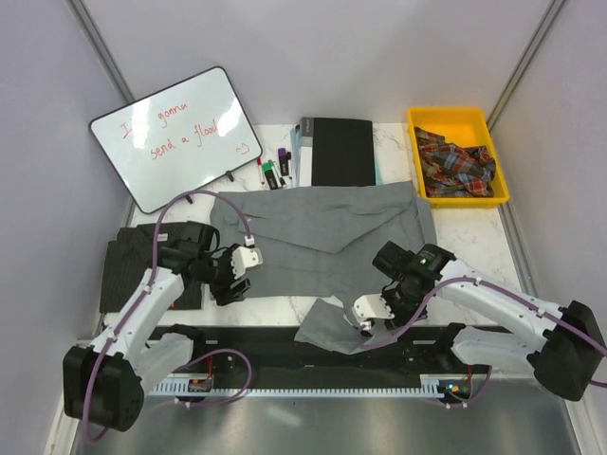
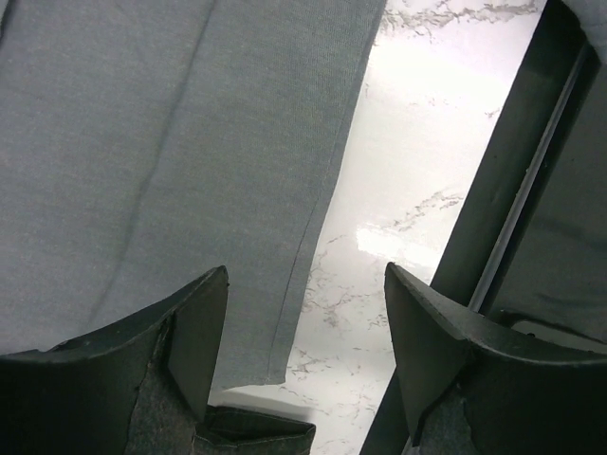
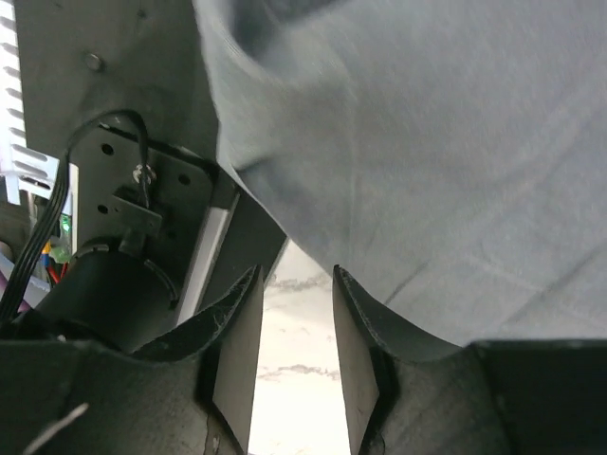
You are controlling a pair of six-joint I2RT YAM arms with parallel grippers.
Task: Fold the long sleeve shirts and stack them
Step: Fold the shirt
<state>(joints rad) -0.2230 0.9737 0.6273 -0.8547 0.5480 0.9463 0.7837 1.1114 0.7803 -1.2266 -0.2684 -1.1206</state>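
Observation:
A plain mid-grey long sleeve shirt (image 1: 322,237) lies spread flat across the middle of the table, one part (image 1: 327,327) drooping over the front edge. A dark charcoal striped shirt (image 1: 128,261) lies at the left, under my left arm. My left gripper (image 1: 232,275) hovers at the grey shirt's near-left hem, open. In the left wrist view that gripper (image 2: 305,269) has its jaws wide apart, with the hem corner of the grey shirt (image 2: 171,142) by its left finger. My right gripper (image 1: 365,318) sits beside the drooping part. In its own view the right gripper (image 3: 296,275) shows a narrow gap with only marble in it, and the grey shirt (image 3: 427,142) lies just beyond.
A whiteboard (image 1: 175,137) leans at the back left, with markers (image 1: 275,171) and a black book (image 1: 340,152) beside it. A yellow bin (image 1: 457,156) holding plaid cloth stands at the back right. A black rail (image 1: 285,346) runs along the front edge.

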